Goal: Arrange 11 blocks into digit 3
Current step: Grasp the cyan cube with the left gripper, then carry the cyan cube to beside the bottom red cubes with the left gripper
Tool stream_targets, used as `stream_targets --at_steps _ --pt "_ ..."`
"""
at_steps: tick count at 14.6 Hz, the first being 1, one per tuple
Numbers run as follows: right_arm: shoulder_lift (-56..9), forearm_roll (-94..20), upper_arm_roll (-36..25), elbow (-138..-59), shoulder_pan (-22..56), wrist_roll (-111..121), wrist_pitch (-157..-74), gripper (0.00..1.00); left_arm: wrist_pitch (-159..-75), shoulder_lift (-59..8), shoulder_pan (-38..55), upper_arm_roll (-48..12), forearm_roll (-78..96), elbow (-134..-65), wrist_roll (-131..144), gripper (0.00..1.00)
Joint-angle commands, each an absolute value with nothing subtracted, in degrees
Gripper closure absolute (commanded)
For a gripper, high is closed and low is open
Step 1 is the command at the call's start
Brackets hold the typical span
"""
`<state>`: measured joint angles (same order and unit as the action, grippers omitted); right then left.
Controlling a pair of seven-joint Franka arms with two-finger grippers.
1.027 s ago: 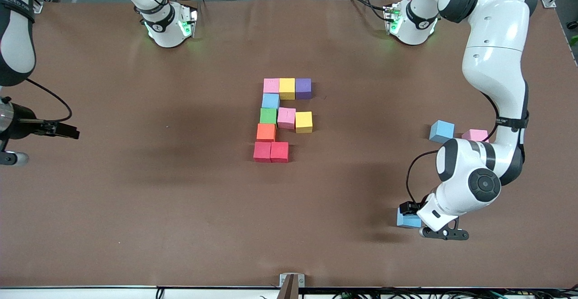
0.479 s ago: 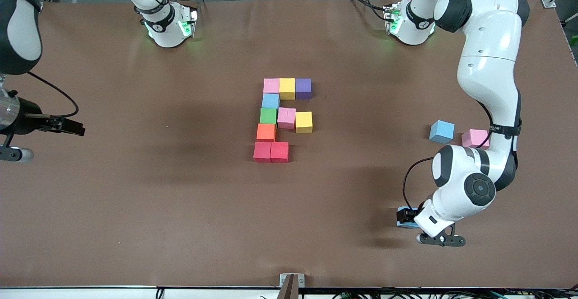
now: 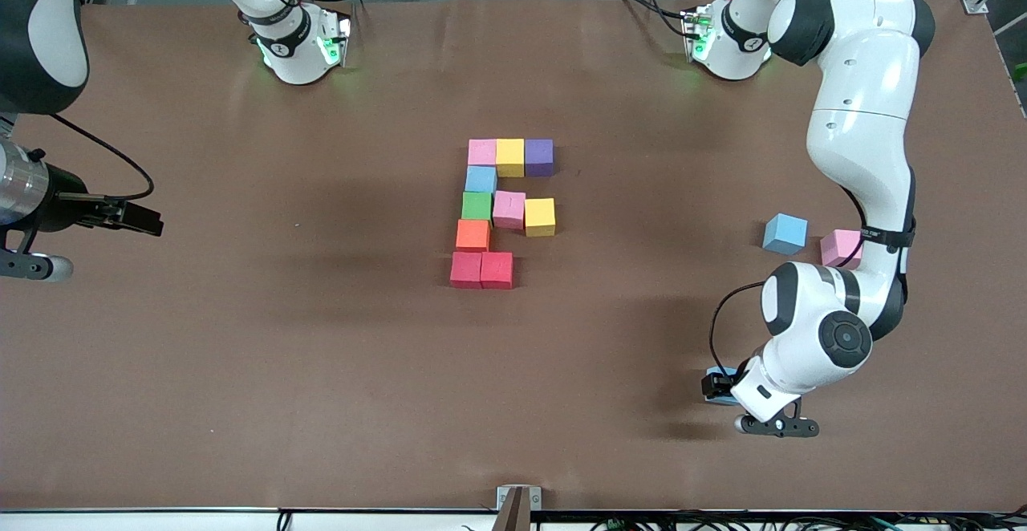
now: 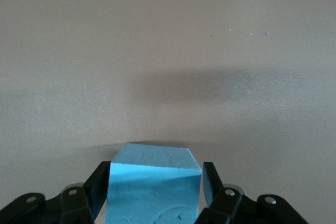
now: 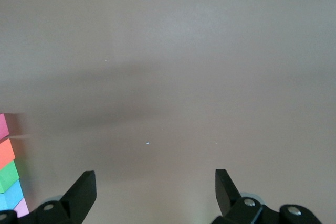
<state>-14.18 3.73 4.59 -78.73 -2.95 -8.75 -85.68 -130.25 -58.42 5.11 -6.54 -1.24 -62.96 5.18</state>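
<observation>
The partial digit 3 [image 3: 497, 210] of touching blocks lies mid-table: a pink, yellow and purple bar, a light blue, green and orange column, a pink and yellow bar, and two red cubes [image 3: 481, 269]. My left gripper [image 3: 726, 391] is down at the table near the front camera, around a light blue block [image 4: 155, 187]. Its fingers [image 4: 103, 182] flank the cube closely, with a thin gap on one side. My right gripper [image 3: 156, 224] hangs open and empty over the right arm's end of the table, seen also in the right wrist view [image 5: 155, 182].
A loose light blue block [image 3: 785, 233] and a loose pink block [image 3: 840, 246] sit toward the left arm's end, beside the left arm's forearm. The figure's column of blocks [image 5: 6, 177] shows at the edge of the right wrist view.
The left gripper's jaws have narrowed around the light blue block, and the hand has settled lower over it. The right gripper has drifted slightly toward the figure.
</observation>
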Motion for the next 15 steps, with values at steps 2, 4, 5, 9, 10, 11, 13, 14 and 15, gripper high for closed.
stream_targets --at_steps 2,4,5,9,10,11,13,14,15 --pt "-14.15 3.52 4.48 -78.31 -2.37 -8.97 -84.82 0.00 -126.14 -57.23 5.27 -6.15 0.61 -61.79 4.92 0.68" --pt "-14.15 3.52 4.57 -78.40 -2.55 -8.44 -84.90 0.00 -121.31 -54.51 5.27 -6.07 0.35 -61.96 6.41 0.70" --pt "-14.15 3.69 4.57 -77.70 -2.20 -8.35 -84.73 0.00 -119.29 -53.01 5.27 -6.06 0.18 -61.96 7.81 0.71" --pt "-13.80 4.48 3.96 -77.34 1.93 -8.88 -83.41 0.00 -110.50 -48.26 6.41 -6.06 -0.44 -63.45 20.96 0.72" --pt "-13.97 4.66 3.78 -77.52 2.89 -8.96 -83.32 0.00 -109.70 -46.69 7.20 -6.15 -0.44 -64.41 25.62 0.72" --pt "-13.97 4.66 3.17 -77.78 3.07 -9.66 -83.58 0.00 -109.43 -45.10 8.69 -6.07 -0.44 -65.99 30.28 0.72" --pt "-14.06 3.78 1.76 -77.78 2.81 -9.58 -84.11 0.00 -109.34 -41.85 11.06 -6.15 -0.44 -69.06 40.64 0.72" --pt "-14.06 3.69 0.71 -77.87 2.81 -8.80 -84.11 0.00 -109.25 -40.27 12.12 -6.15 -0.44 -71.26 45.83 0.72" --pt "-13.98 3.69 0.44 -77.87 2.29 -7.57 -84.11 0.00 -109.42 -38.25 13.17 -6.15 -0.44 -74.06 50.66 0.75"
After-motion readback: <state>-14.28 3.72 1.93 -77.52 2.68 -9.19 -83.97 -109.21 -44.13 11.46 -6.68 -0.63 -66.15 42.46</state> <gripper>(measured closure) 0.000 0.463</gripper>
